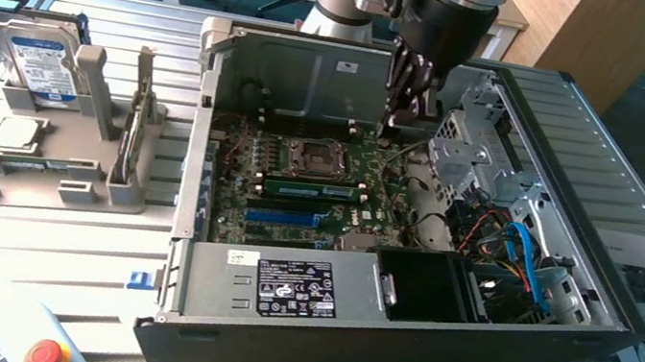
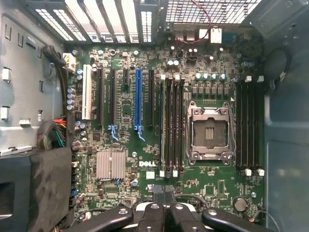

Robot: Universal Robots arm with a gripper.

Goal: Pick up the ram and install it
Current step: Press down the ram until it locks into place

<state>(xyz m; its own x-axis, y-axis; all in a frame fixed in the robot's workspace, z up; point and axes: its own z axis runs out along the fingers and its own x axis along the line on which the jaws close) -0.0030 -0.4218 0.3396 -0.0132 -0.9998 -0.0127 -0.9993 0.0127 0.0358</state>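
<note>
computer case (image 1: 400,349) on slatted metal table (image 1: 28,241)

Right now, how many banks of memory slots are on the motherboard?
2. One bank lies between the processor socket and the blue expansion slot; the other bank lies between the socket and the case wall. None seems hidden.
</note>
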